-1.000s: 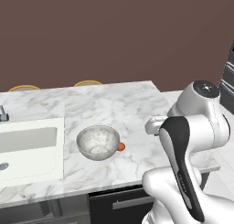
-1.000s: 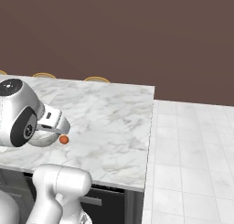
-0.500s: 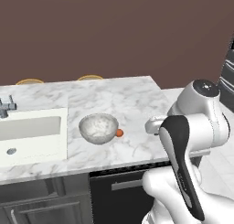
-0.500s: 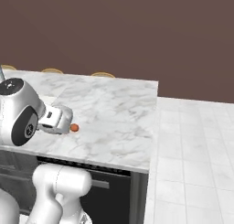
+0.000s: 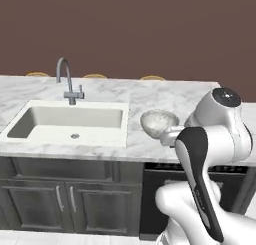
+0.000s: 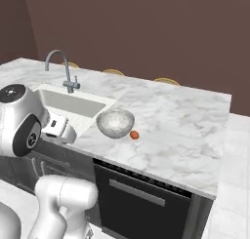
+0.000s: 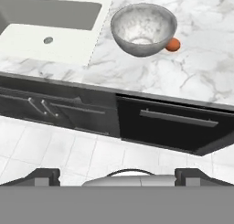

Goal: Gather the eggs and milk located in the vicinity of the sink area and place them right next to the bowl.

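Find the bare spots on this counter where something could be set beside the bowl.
Most bare marble lies right of the bowl and the small orange egg, running to the counter's far end, and behind the bowl toward the back edge. It is tighter left of the bowl, a narrow strip before the sink.

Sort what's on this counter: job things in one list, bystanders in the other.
Job:
- bowl
- sink
- egg, beside the bowl
- no milk to be seen

Bystanders:
- faucet
- cabinet doors under the sink
- dark front panel with a handle under the bowl
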Controlling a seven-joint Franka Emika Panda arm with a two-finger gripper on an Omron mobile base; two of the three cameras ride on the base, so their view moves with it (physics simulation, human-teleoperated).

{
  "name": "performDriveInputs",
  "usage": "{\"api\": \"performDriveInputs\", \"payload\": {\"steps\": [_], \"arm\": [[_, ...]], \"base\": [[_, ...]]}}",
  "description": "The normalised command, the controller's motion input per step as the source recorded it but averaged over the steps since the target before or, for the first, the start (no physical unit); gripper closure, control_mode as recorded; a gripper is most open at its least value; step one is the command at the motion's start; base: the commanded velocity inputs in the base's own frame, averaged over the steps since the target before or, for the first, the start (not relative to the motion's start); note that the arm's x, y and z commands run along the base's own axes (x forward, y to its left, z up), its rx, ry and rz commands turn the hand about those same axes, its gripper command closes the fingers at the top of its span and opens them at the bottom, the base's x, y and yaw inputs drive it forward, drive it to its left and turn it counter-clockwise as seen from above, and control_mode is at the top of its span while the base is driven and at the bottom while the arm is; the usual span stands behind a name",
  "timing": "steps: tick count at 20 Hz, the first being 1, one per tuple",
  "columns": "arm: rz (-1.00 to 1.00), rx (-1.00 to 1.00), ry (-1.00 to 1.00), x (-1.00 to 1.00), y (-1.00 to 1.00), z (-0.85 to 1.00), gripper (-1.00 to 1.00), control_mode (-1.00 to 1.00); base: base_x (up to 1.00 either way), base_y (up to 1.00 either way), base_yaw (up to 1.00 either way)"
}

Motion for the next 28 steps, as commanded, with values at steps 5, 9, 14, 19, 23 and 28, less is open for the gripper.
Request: {"api": "performDriveInputs", "payload": {"steps": [5,9,14,19,23,28], "arm": [[0.0,0.0,0.0,0.0,0.0,0.0,-1.0,1.0],[0.0,0.0,0.0,0.0,0.0,0.0,-1.0,1.0],[0.0,0.0,0.0,0.0,0.0,0.0,-1.0,1.0],[0.0,0.0,0.0,0.0,0.0,0.0,-1.0,1.0],[0.0,0.0,0.0,0.0,0.0,0.0,-1.0,1.0],[0.0,0.0,0.0,0.0,0.0,0.0,-1.0,1.0]], "base": [[0.0,0.34,0.57],[0.0,0.31,0.52],[0.0,0.21,0.31],[0.12,0.22,0.0],[0.46,0.64,-0.06],[0.55,0.78,-0.09]]}}
